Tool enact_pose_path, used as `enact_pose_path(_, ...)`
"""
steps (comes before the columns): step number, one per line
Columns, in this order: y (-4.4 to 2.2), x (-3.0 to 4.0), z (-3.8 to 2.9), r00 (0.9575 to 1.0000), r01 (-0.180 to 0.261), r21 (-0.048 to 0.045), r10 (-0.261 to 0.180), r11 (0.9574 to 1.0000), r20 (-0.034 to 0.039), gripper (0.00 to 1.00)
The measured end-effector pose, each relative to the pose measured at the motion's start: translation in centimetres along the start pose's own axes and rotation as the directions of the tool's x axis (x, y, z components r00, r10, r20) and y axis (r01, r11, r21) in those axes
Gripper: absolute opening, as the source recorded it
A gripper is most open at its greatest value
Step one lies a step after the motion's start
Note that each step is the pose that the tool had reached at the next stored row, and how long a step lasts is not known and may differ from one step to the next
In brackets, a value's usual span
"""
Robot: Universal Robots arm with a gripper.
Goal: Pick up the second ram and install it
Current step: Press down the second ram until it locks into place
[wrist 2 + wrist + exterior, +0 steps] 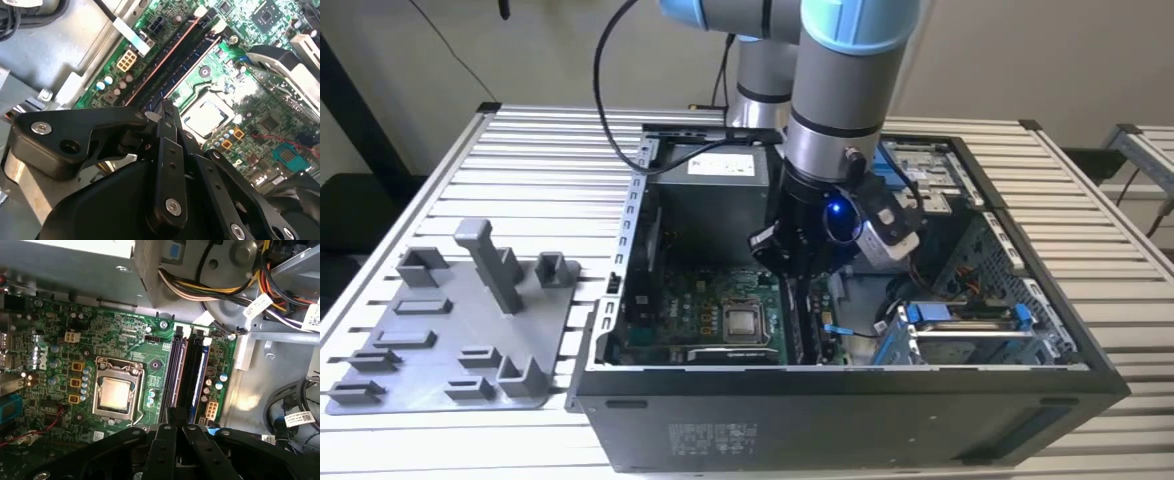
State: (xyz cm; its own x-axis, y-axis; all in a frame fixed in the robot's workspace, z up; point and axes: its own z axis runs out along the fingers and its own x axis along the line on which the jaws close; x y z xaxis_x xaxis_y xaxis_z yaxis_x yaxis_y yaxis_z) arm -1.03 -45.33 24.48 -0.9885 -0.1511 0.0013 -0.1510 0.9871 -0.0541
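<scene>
The gripper (176, 426) is hanging with fingers together above the motherboard (125, 340); the exterior view is also showing a grey tray (447, 345) beside the computer case (854, 420).

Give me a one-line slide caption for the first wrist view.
Gripper poised above the memory slots of the green motherboard, beside the processor socket.

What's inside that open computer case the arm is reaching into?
Inside the case: a green motherboard with its processor, long memory slots, bundled cables. The gripper covers the slots' near ends.
</scene>
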Motion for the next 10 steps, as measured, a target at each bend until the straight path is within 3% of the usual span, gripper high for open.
enact_pose_path(4,0.01,0.03,0.10,0.9995,0.031,-0.0065,-0.031,0.9995,0.0075,0.11)
enact_pose_path(10,0.01,0.05,0.11,0.9974,0.069,-0.0433,-0.068,0.9967,0.0233,0.11)
